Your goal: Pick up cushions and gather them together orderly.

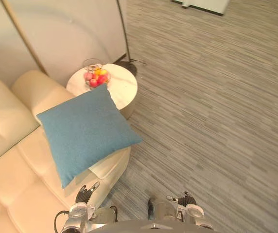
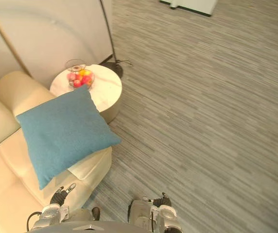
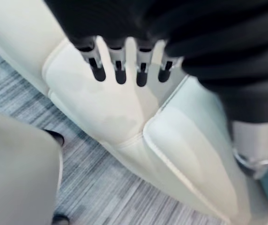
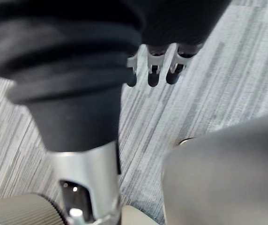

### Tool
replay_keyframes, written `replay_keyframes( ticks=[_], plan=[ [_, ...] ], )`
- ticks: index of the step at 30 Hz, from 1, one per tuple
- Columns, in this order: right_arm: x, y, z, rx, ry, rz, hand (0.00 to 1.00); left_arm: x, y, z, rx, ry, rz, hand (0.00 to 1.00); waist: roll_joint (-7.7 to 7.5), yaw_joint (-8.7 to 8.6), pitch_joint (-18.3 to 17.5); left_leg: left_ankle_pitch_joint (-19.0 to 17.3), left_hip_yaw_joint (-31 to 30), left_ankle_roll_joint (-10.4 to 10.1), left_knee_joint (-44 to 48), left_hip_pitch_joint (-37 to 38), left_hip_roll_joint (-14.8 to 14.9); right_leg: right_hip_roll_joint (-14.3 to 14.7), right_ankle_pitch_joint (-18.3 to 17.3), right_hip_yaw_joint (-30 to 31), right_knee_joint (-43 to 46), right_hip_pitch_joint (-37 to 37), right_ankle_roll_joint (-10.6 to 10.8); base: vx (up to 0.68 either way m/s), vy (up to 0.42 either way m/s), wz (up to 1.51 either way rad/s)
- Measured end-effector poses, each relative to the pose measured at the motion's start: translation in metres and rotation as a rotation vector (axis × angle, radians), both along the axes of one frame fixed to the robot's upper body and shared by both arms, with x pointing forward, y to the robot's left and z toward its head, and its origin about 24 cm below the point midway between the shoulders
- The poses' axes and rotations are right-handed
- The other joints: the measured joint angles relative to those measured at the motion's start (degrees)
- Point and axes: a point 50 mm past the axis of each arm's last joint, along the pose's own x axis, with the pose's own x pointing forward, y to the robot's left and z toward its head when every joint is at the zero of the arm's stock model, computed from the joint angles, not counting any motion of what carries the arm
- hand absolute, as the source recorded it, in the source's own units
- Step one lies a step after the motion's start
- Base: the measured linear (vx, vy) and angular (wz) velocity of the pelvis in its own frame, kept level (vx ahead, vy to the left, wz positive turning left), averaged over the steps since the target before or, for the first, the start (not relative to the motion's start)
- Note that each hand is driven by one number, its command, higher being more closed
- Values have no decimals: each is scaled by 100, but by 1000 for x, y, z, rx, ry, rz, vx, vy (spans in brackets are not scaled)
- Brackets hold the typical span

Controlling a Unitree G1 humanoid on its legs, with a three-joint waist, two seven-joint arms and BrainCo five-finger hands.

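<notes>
A blue square cushion (image 1: 84, 131) lies tilted on the end of the cream sofa (image 1: 12, 179), one corner hanging past the seat's edge toward the carpet. My left hand (image 1: 84, 194) hangs low beside the sofa's front corner, just below the cushion's near corner and apart from it. In the left wrist view its fingers (image 3: 118, 69) are straight, with the cream seat (image 3: 110, 112) beyond them. My right hand (image 1: 187, 199) hangs over the carpet to the right. In its own wrist view the fingers (image 4: 152, 75) are relaxed and hold nothing.
A round white side table (image 1: 122, 90) stands past the sofa's arm, carrying a wire basket of fruit (image 1: 96, 77). Behind it are a floor lamp's dark base (image 1: 129, 65) and a pale wall panel (image 1: 71, 34). Grey striped carpet (image 1: 212, 111) spreads to the right.
</notes>
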Motion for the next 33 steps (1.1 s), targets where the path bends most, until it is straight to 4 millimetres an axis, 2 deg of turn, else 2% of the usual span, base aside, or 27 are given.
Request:
replay_keyframes(
  ticks=[1,2,3,5,6,9,10,11,12,13,14,15,18,22,30,33],
  plan=[
    [-2,1,-1,6,4,-7,0,0,1,0,4,2,-1,0,-58,11,-22,-54,-143,-86,39,-4,-37,-17,327,-10,23,64,-95,117,-439,142],
    [-6,-4,-1,-2,11,-25,0,-2,-7,-1,-12,6,-4,0,129,49,-119,-53,-403,-196,9,-10,88,0,205,-454,116,129,-252,94,-358,100],
    [-8,-6,-1,-8,12,-26,0,-2,-9,-1,-18,5,-4,0,147,57,-149,-35,-462,-232,-29,-41,132,-7,160,-611,108,132,-261,147,-375,121],
    [-7,-9,2,-19,-3,-26,0,-2,-16,-2,-38,3,7,0,316,35,-254,95,-394,-388,-45,-216,323,-89,110,-1250,96,177,-409,103,-212,126],
    [-6,-9,2,-18,-5,-25,0,0,-18,-2,-44,-2,11,0,331,18,-253,166,-284,-420,-47,-289,371,-114,91,-1441,77,228,-440,72,-201,155],
    [-6,-7,1,-15,-3,-21,0,9,-24,1,-57,-29,-4,0,274,48,-227,354,913,-392,-67,-465,673,-316,29,-2303,16,456,-543,22,-131,132],
    [-5,-7,2,-16,-5,-22,0,10,-26,2,-57,-31,-12,0,269,41,-225,385,1221,-348,-66,-481,733,-368,28,-2419,12,484,-545,-9,15,107],
    [-5,-8,2,-18,-7,-23,0,12,-29,2,-61,-33,-20,0,270,27,-226,439,2037,-262,-70,-472,888,-513,19,-2643,5,540,-533,-11,41,94],
    [-5,-8,2,-17,-7,-23,0,12,-30,2,-62,-33,-27,0,273,17,-229,519,2524,-260,-97,-452,989,-624,2,-2739,26,551,-489,-11,69,83],
    [-5,-8,2,-17,-6,-24,0,12,-30,2,-61,-33,-31,0,274,12,-229,583,2651,-312,-153,-453,982,-673,-2,-2768,38,551,-451,-28,104,40],
    [-5,-9,2,-20,-6,-24,0,12,-29,2,-55,-33,-41,0,316,62,-265,653,2695,-241,-279,-417,866,-730,44,-2721,-44,571,-343,-40,152,14],
    [-5,-8,2,-16,-5,-24,0,10,-27,1,-47,-23,-50,0,286,45,-278,724,2671,-212,-456,-344,789,-709,155,-2705,-257,659,-295,-40,183,5],
    [-13,-3,-2,-4,17,-30,0,1,-14,-3,3,20,-100,0,168,-10,-355,1002,2546,-160,-972,-161,604,-680,422,-2751,-812,872,-240,2,131,12],
    [-16,-3,-3,-2,28,-33,0,-8,-5,-5,29,53,-119,0,138,-46,-377,1236,2411,-103,-1402,67,460,-645,597,-2769,-1130,1112,-169,30,53,16],
    [-17,-8,-4,-6,45,-65,0,-14,-1,-8,38,80,-113,0,178,-56,-448,1437,2273,-138,-1783,363,435,-514,645,-2794,-1333,1355,-183,-1,-1,7],
    [-13,-26,1,-43,29,-93,0,-13,4,-7,49,78,-107,0,206,-82,-465,1451,2261,-153,-1817,363,467,-475,659,-2791,-1380,1368,-209,-10,-5,-1]
  ],
)
